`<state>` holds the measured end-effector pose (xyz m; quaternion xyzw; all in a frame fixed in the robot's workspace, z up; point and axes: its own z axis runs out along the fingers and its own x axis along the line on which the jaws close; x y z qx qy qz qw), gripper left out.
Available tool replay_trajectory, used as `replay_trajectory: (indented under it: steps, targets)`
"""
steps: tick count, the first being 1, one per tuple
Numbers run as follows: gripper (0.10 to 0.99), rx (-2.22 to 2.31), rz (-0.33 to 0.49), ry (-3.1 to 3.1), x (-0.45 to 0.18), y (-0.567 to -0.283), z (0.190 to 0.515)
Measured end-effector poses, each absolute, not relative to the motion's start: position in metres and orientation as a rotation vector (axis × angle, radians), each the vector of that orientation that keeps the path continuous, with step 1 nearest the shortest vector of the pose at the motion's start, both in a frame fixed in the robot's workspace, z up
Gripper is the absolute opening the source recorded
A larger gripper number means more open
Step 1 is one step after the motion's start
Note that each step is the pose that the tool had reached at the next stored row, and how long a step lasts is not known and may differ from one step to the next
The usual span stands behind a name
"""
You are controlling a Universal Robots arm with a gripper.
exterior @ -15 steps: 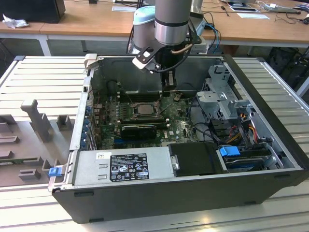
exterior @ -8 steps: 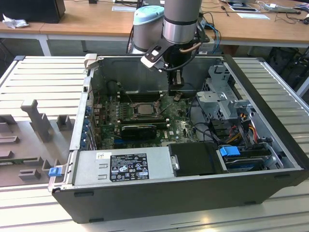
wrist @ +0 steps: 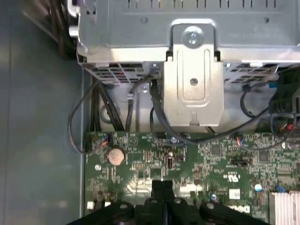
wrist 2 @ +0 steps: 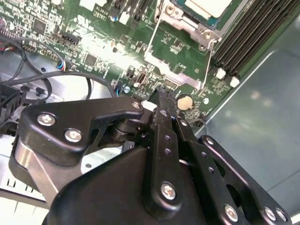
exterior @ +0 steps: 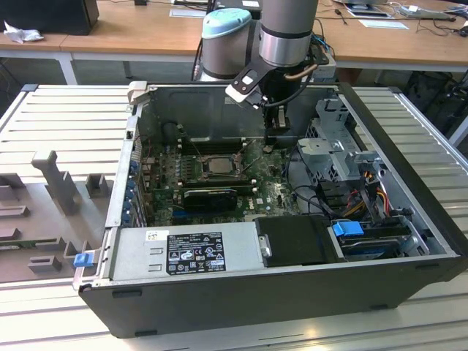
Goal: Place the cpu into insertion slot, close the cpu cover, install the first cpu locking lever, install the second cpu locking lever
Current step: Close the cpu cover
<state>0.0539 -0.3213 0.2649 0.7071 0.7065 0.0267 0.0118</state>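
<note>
Hand (exterior: 268, 145) is down inside the open case (exterior: 241, 300), which lies on the slatted counter (exterior: 66, 117). Fingers (wrist: 157, 199) are pressed flat together in both wrist views, with nothing pinched between them. The tip hangs over the motherboard (exterior: 274, 191) just beside the coin cell (wrist: 116, 156), near the case's far wall and apart from the socket.

Cpu (wrist 2: 206, 6): small flat square with a pale silvery face, lying level in the insertion slot (exterior: 201, 167), mid-board toward the far wall. The long black memory slots (wrist 2: 243, 33) run alongside it. Cpu cover (wrist 2: 180, 18): thin bright metal frame, hinged on the coin-cell side of the socket. Cannot tell whether it is lying down around the chip or standing open. Thin arms reach toward the coin cell, and the locking lever in view stands up.

Judgement: chip placed, cover not confirmed closed, so the work in hand is making sure it gets closed.

To do it well:
- Keep the fingers closed as a single narrow pusher.
- Bear on the frame near its free end, not on the chip face.
- If the frame is up, swing it over toward the chip first, then press down, slowly, since the frame could slip off the tip.
- Keep off the coin cell and the cables (wrist: 157, 117) at the board's edge.
</note>
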Motion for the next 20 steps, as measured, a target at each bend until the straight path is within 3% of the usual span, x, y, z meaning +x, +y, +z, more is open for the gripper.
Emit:
replay_trajectory:
  steps: [20]
  targets:
    - [0.106, 2.204, 0.081, 2.207, 0.039, -0.321, 0.253]
